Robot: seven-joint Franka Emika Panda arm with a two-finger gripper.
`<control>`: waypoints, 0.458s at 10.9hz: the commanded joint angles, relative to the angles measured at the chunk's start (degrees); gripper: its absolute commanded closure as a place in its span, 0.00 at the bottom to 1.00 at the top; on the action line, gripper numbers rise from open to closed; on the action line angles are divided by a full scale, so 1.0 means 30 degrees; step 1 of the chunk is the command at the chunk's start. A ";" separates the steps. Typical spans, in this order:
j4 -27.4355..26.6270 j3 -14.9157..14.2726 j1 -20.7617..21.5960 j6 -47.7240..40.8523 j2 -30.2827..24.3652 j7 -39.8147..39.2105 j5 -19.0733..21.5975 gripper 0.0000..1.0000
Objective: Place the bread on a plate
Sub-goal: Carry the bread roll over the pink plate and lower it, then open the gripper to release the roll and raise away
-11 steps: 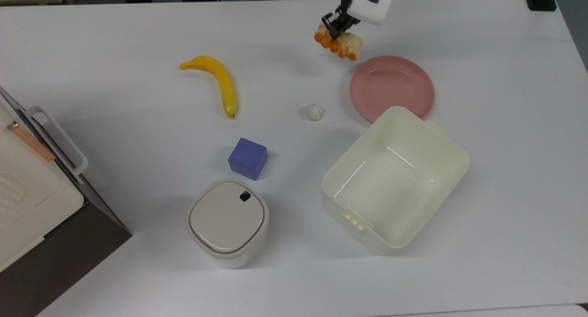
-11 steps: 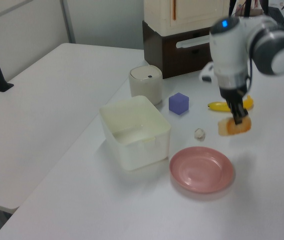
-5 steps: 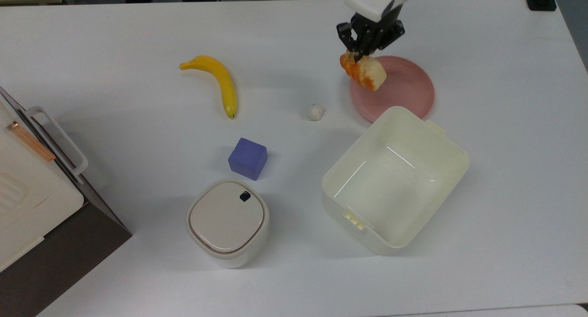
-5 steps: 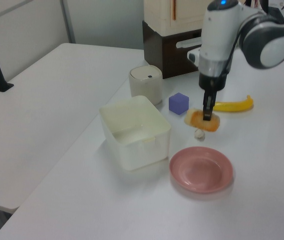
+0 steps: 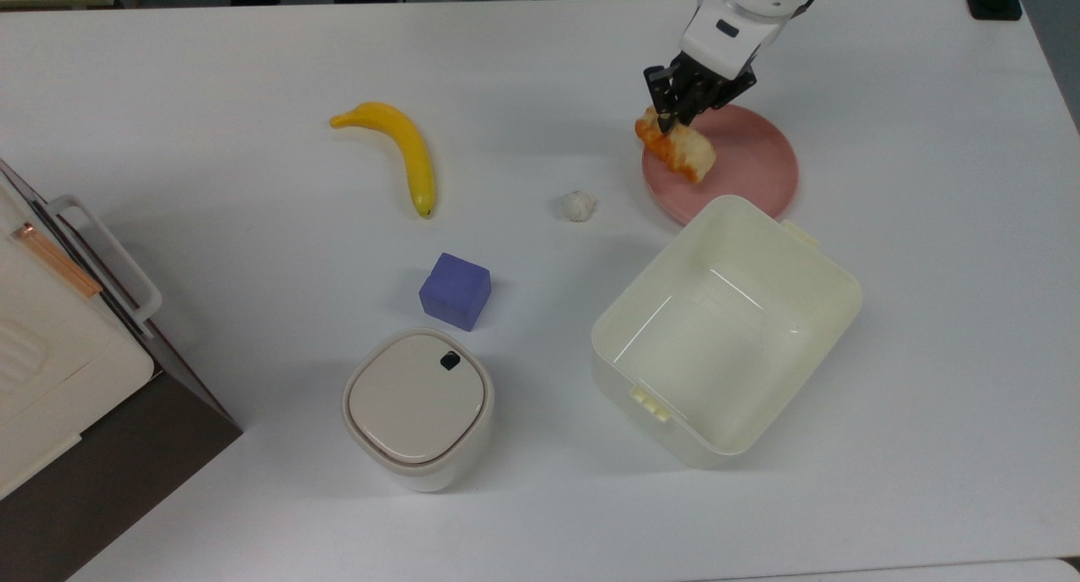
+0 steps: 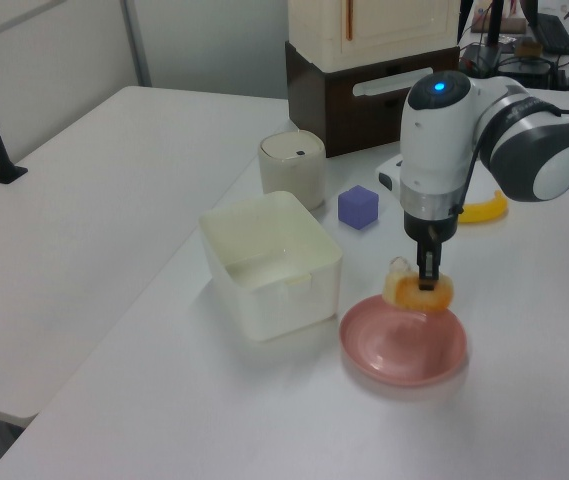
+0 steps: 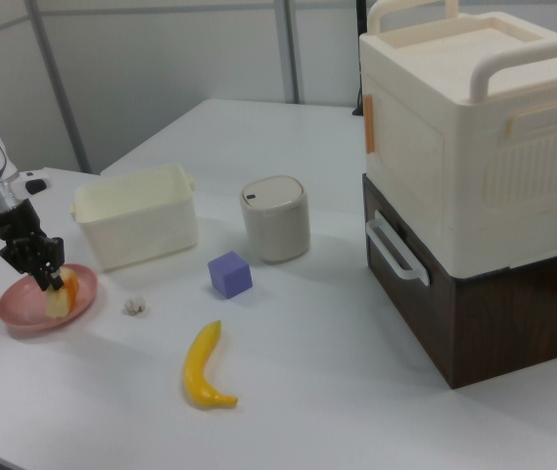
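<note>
Carried from beside the plate [image 5: 742, 156], the bread [image 5: 679, 150] now hangs over it, pincer [image 5: 675, 126] starting to open, fingertips hidden.

In the top view, the bread [image 5: 677, 148] hangs in the gripper [image 5: 672, 125] over the plate's [image 5: 742, 164] left edge, with the tub [image 5: 726, 329] just below the plate. The small ball [image 5: 578, 205] lies left of the plate, the banana [image 5: 401, 152] farther left. The cube [image 5: 456, 290] sits below them, just above the lidded bin [image 5: 418, 406].

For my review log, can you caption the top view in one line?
Pincer holds the bread over the pink plate's rim, beside the cream tub.
</note>
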 commanded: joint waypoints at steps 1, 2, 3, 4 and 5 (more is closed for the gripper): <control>0.0362 0.0089 -0.0092 -0.1569 -0.0506 0.0277 -0.0129 0.00; 0.0801 0.0089 -0.0354 -0.2356 -0.0652 0.0422 -0.0098 0.00; 0.1472 0.0060 -0.0647 -0.2973 -0.0827 0.0221 -0.0098 0.00; 0.1885 0.0031 -0.1259 -0.3646 -0.1206 -0.0361 -0.0069 0.00; 0.2556 -0.0114 -0.1439 -0.4871 -0.1558 -0.1324 0.0135 0.00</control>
